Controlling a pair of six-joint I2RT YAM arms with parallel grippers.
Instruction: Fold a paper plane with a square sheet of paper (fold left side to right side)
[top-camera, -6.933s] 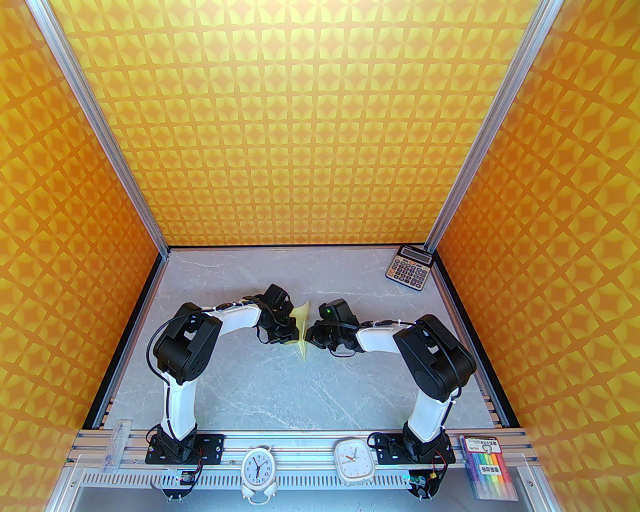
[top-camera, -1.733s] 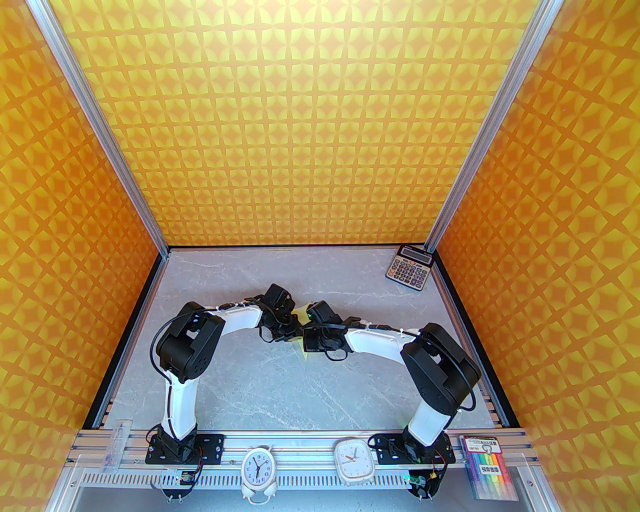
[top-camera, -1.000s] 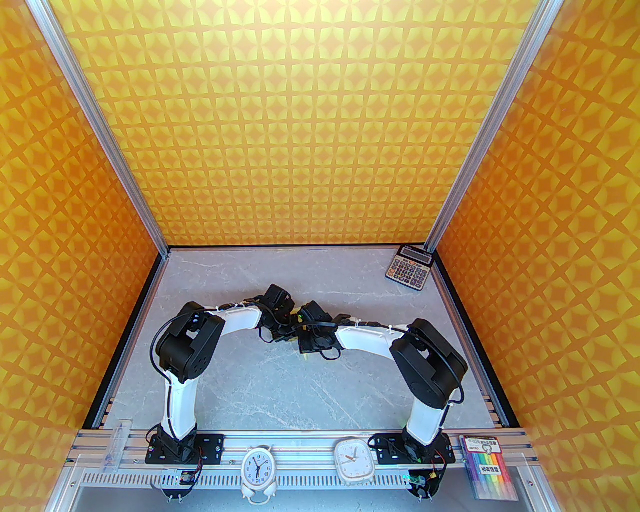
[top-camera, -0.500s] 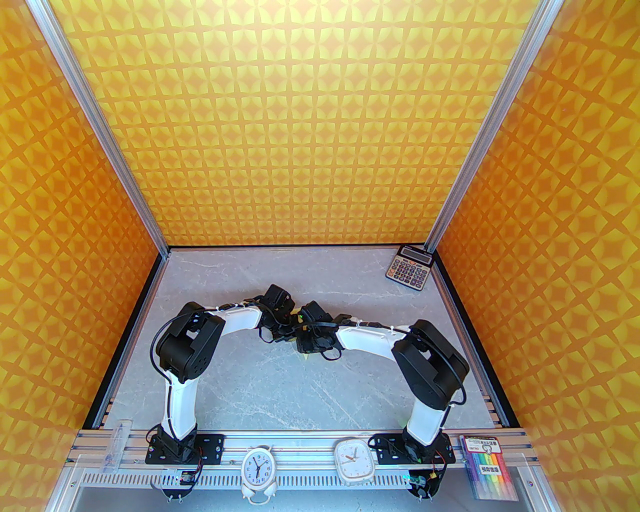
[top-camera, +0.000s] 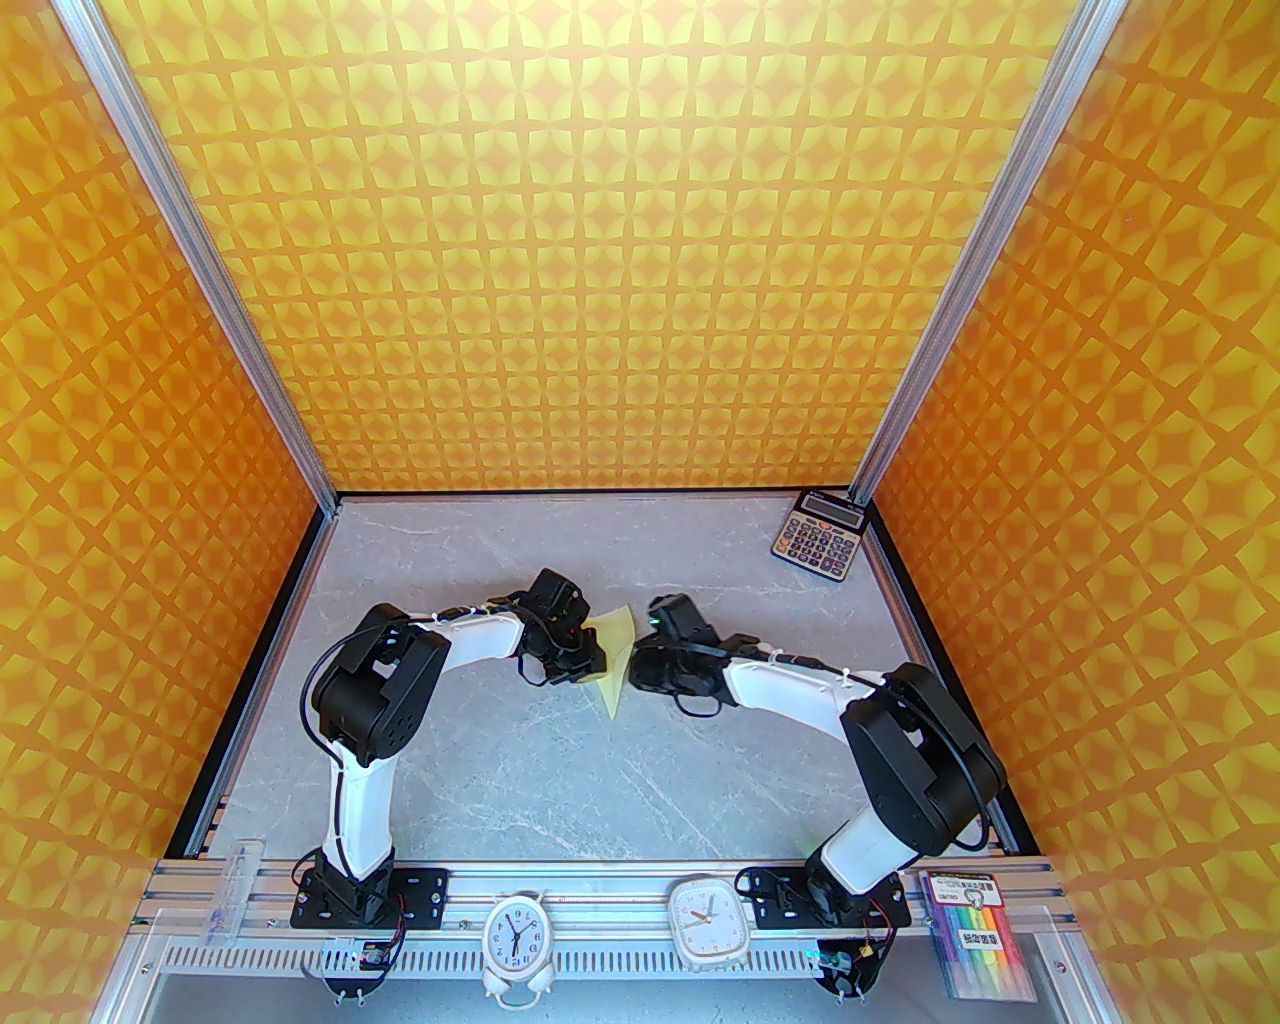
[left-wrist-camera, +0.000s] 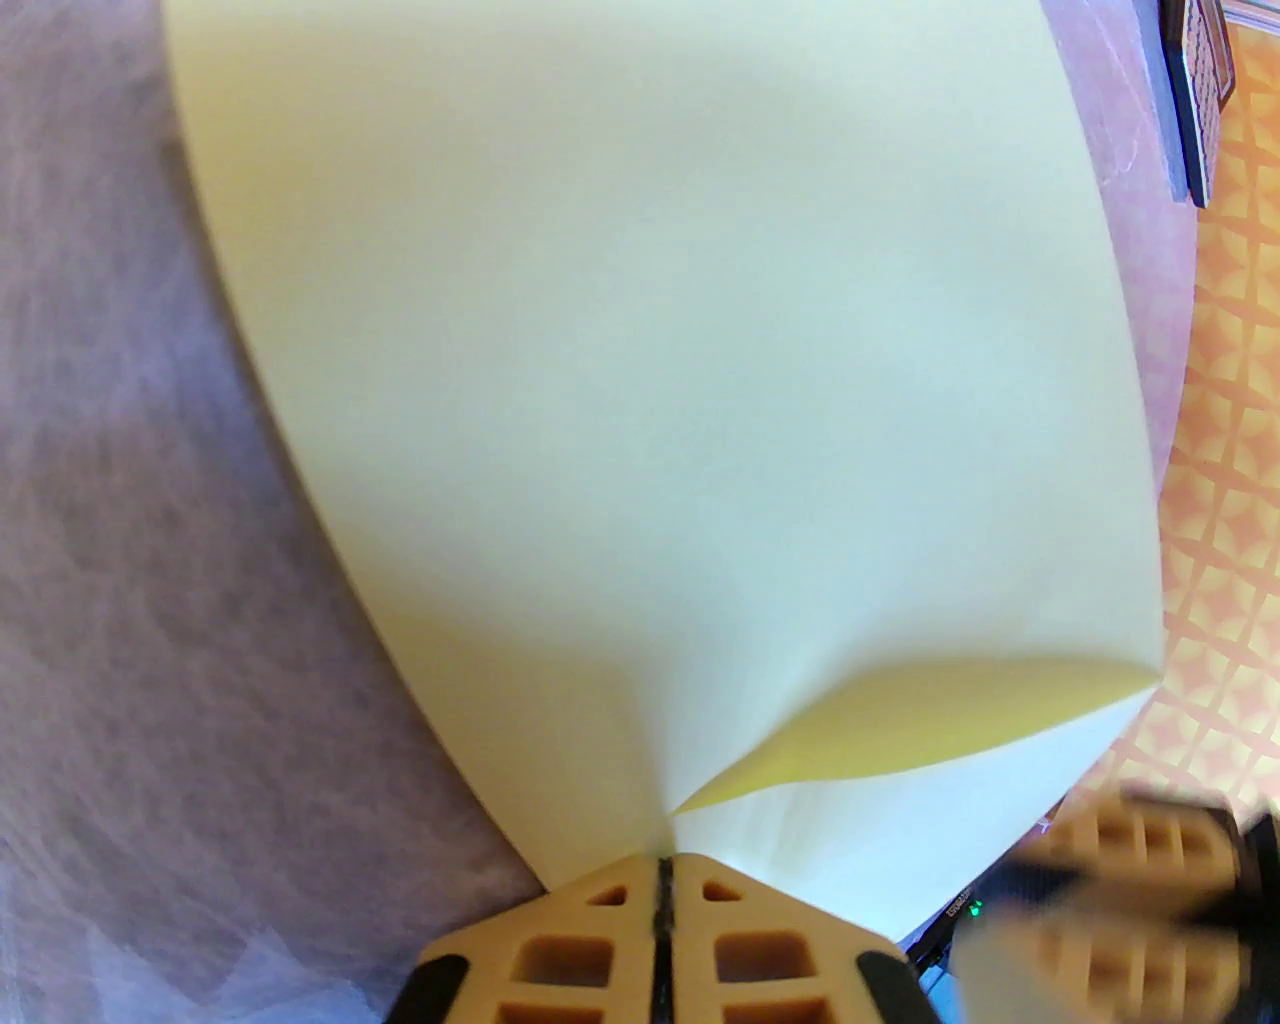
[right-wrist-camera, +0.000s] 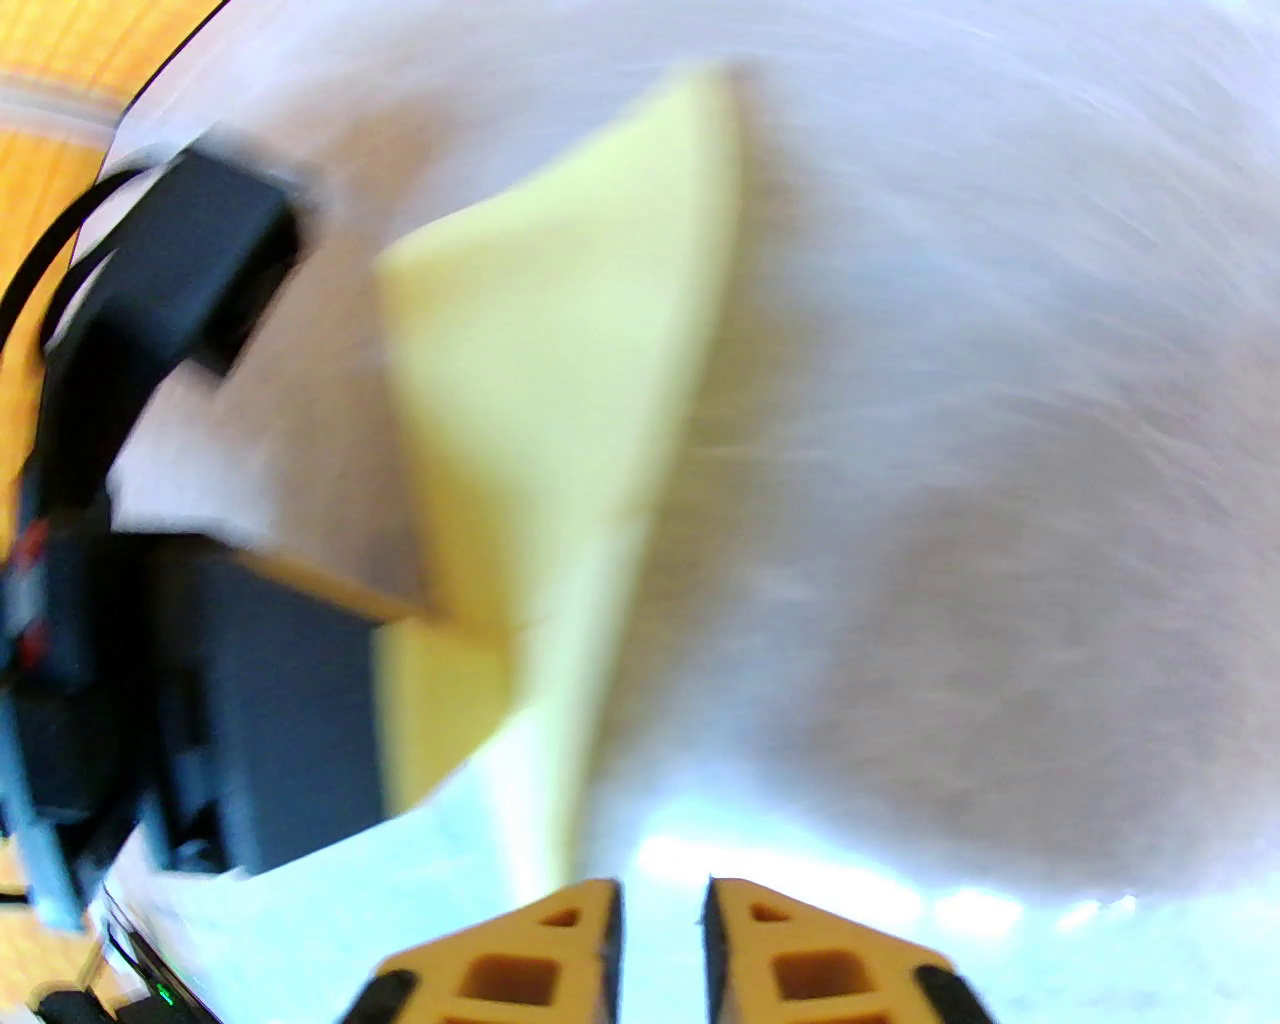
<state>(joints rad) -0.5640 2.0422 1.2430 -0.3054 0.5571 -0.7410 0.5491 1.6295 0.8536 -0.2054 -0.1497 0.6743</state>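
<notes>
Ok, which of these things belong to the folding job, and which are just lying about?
In use: square sheet of paper, pinched in the left gripper; right gripper, close by.
Lying about: calculator, round clock, square clock, marker pack.

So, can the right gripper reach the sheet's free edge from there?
Probably yes: the right gripper sits close beside the square sheet of paper, nothing between; the left gripper pinches its other side.
</notes>
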